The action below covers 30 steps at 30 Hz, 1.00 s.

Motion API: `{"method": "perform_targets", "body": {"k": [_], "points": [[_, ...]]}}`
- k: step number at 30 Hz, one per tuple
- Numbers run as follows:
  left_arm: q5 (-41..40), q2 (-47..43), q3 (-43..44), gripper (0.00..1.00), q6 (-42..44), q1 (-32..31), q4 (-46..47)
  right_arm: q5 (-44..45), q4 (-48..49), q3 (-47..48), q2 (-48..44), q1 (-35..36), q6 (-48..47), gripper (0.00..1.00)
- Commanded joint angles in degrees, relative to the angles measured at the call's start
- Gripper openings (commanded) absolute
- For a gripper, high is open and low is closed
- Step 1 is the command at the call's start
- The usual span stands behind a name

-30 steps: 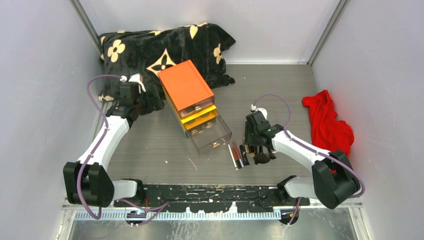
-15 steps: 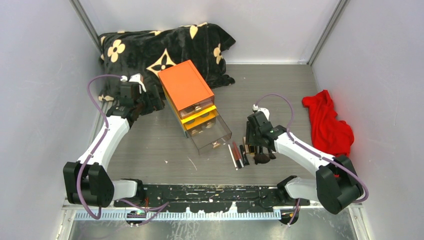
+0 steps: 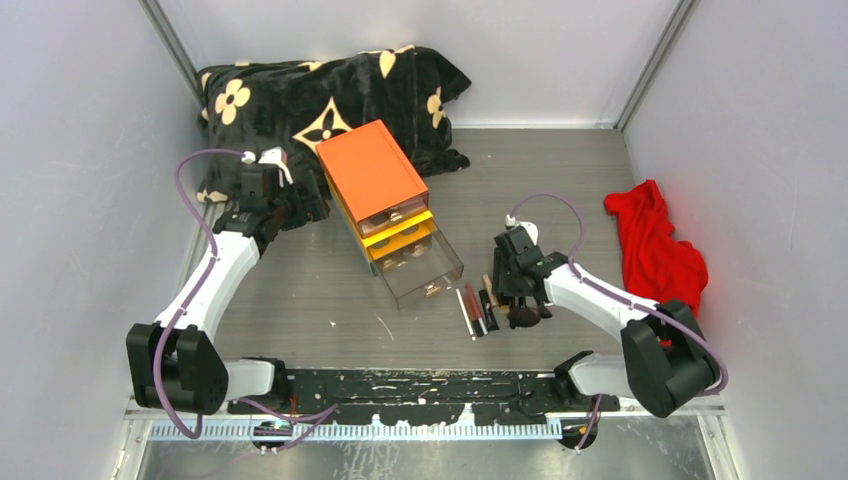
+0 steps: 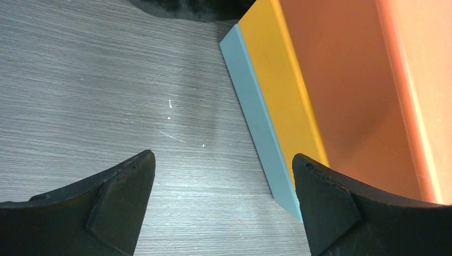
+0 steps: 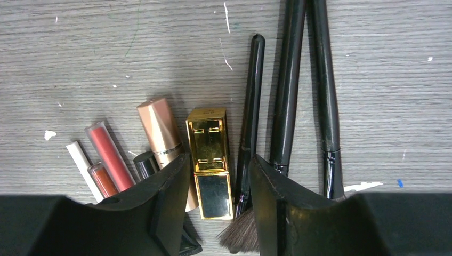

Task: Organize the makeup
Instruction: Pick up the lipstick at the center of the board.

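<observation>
Jaws straddle a glossy, boxy gold tube (image 5: 211, 160).

in the right wrist view the fingers (image 5: 165, 213) of the right hand (image 5: 219, 158) cover the lower ends of the rose-gold tube (image 5: 160, 130), the red gloss tube (image 5: 109, 154) and the white stick (image 5: 80, 160). the heads of the black brushes (image 5: 285, 96) sit behind the other finger, with only a tuft of bristles (image 5: 240, 240) showing, and two handles run off the top edge. whether the pads press the gold lipstick (image 5: 209, 149) cannot be told. in the left wrist view the orange-topped box (image 4: 341, 96) is cut by the top and right edges. the left hand (image 4: 224, 156) is cut by the bottom edge. from above, what lies in the clear drawers (image 3: 425, 270) is too small to tell.
</observation>
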Motion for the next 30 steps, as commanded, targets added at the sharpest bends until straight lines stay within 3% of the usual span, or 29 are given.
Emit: {"method": "perform_targets", "body": {"k": [1, 10, 21, 30], "points": [[-0.7, -0.6, 0.0, 1.00, 0.9, -0.2, 1.3, -1.8, 2.9, 0.3, 1.4, -0.3, -0.2, 0.49], [-0.7, -0.5, -0.4, 1.00, 1.1, -0.2, 1.4, -2.0, 3.7, 0.5, 3.9, -0.3, -0.5, 0.46], [-0.4, -1.5, -0.6, 1.00, 1.0, -0.2, 1.3, 2.2, 0.5, 0.8, 0.1, -0.3, -1.0, 0.23], [-0.3, -1.9, -0.9, 1.00, 0.9, -0.2, 1.4, 2.1, 0.2, 0.9, 0.5, -0.3, -1.1, 0.20]]}}
